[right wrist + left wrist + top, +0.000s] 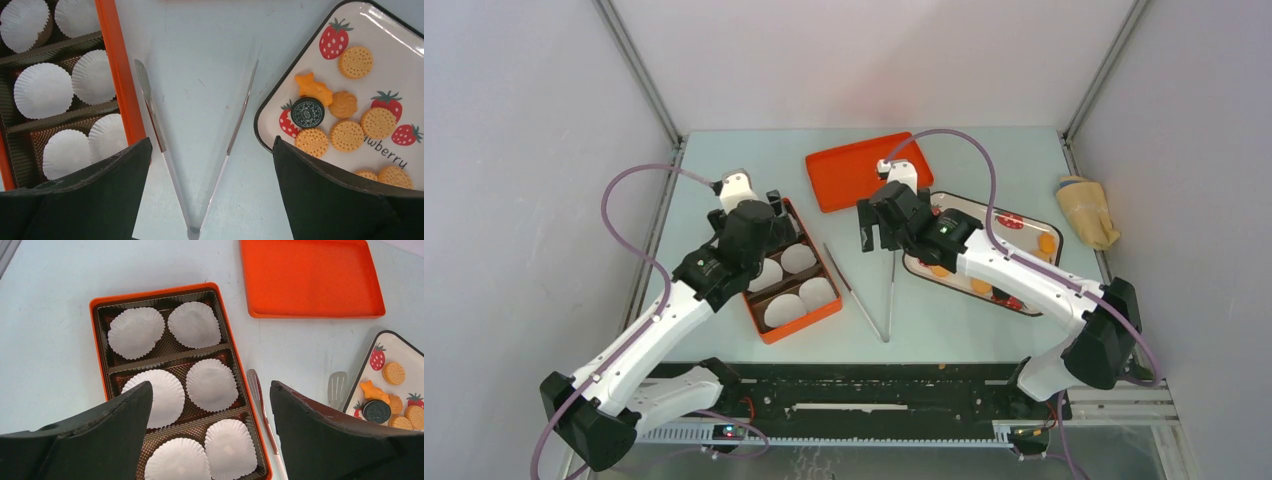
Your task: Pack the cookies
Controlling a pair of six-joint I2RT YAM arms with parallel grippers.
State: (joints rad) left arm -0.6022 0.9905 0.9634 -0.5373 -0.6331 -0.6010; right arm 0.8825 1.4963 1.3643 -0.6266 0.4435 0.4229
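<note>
Several round orange-yellow cookies (355, 62) lie on a strawberry-print plate (395, 35), with a dark sandwich cookie (308, 112) among them. They also show in the left wrist view as cookies (394, 373) and from above as cookies (1046, 242). My right gripper (211, 141) hangs open over metal tongs (165, 150) lying spread on the table, just left of the plate. My left gripper (210, 387) is open above an orange box (150, 292) lined with white paper cups (136, 332). Neither gripper holds anything.
The orange lid (849, 175) lies at the back, behind the right gripper (879, 235). The box (809, 318) sits left of the tongs (864, 300), the plate (1024, 235) to their right. A yellow mitt (1086, 210) rests at the far right edge.
</note>
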